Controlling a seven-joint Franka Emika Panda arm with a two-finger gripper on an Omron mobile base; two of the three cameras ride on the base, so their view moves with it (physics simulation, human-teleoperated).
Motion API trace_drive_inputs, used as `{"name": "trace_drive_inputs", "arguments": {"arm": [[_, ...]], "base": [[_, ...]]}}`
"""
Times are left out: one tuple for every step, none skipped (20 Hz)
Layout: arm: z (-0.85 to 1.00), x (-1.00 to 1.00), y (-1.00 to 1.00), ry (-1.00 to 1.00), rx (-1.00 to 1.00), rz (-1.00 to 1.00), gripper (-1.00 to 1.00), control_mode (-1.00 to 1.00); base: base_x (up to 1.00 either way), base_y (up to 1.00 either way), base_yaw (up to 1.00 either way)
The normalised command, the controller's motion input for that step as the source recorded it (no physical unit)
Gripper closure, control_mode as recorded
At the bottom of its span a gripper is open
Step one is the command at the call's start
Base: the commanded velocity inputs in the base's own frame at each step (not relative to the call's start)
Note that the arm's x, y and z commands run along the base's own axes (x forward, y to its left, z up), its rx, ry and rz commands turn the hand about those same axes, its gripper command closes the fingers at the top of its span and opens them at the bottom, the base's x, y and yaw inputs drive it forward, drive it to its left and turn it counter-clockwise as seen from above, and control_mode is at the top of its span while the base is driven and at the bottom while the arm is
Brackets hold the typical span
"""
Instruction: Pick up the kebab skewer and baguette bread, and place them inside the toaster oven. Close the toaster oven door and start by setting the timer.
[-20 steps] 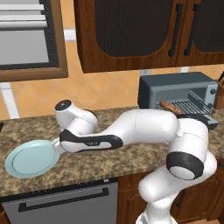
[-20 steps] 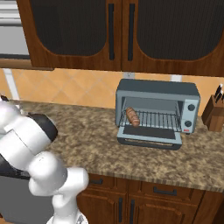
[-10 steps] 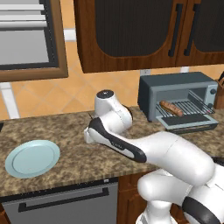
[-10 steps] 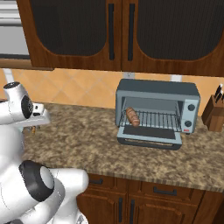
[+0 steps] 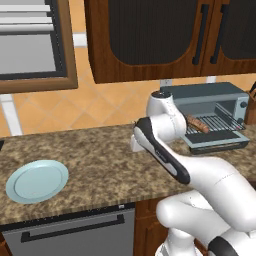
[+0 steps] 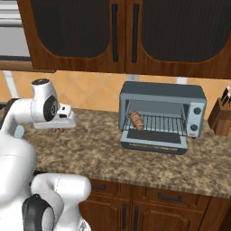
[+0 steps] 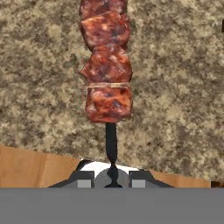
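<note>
1. The pincer [image 7: 112, 178] is at the bottom middle of the hand view. It is closed tight on the dark stick of the kebab skewer [image 7: 106, 65].
2. The skewer goes straight up the middle of the hand view. Red-brown chunks of meat sit in a row on it.
3. Under the skewer is the speckled brown bench [image 7: 175, 87]. The skewer is up in the air over it.
4. In the right base view, the pincer [image 6: 57, 130] is at the middle left of the frame, just under the white hand. A tiny brown bit shows below it, too small to tell more.
5. The toaster oven [image 6: 161, 115] stands on the bench at the middle right of the right base view. It is well apart from the pincer.
6. The toaster oven door [image 6: 153, 139] is down and open, lying flat in front of the oven.
7. The baguette bread [image 6: 136, 120] lies on the wire rack inside the oven, at its left side.
8. In the left base view, the oven [image 5: 207, 115] is at the middle right, and the bread [image 5: 197, 124] shows inside it, just past the white arm.
9. A round light blue plate [image 5: 37, 180] sits on the bench [image 5: 100, 165] at the lower left of the left base view.
10. A brown knife block [image 6: 221, 118] stands just right of the oven in the right base view.
</note>
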Motion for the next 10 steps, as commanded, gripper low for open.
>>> {"name": "trace_drive_inputs", "arguments": {"arm": [[0.31, 0.0, -1.0, 0.1, 0.0, -0.06, 1.0, -1.0], [0.26, 0.0, -1.0, 0.07, 0.0, -0.05, 1.0, -1.0], [0.19, 0.0, -1.0, 0.03, 0.0, -0.04, 1.0, -1.0], [0.12, 0.0, -1.0, 0.03, 0.0, -0.02, 1.0, -1.0], [0.08, 0.0, -1.0, 0.02, 0.0, -0.01, 1.0, -1.0], [0.06, 0.0, -1.0, 0.01, 0.0, 0.0, 1.0, -1.0], [0.02, 0.0, -1.0, 0.01, 0.0, 0.0, 1.0, -1.0], [0.0, 0.0, -1.0, 0.0, 0.0, 0.0, 1.0, -1.0], [0.0, 0.0, -1.0, 0.0, 0.0, 0.0, 1.0, -1.0], [0.0, 0.0, -1.0, 0.0, 0.0, 0.0, 1.0, -1.0]], "base": [[0.0, 0.0, 0.0], [0.0, 0.0, 0.0], [0.0, 0.0, 0.0], [0.0, 0.0, 0.0], [0.0, 0.0, 0.0], [0.0, 0.0, 0.0], [0.0, 0.0, 0.0], [0.0, 0.0, 0.0], [0.0, 0.0, 0.0], [0.0, 0.0, 0.0]]}}
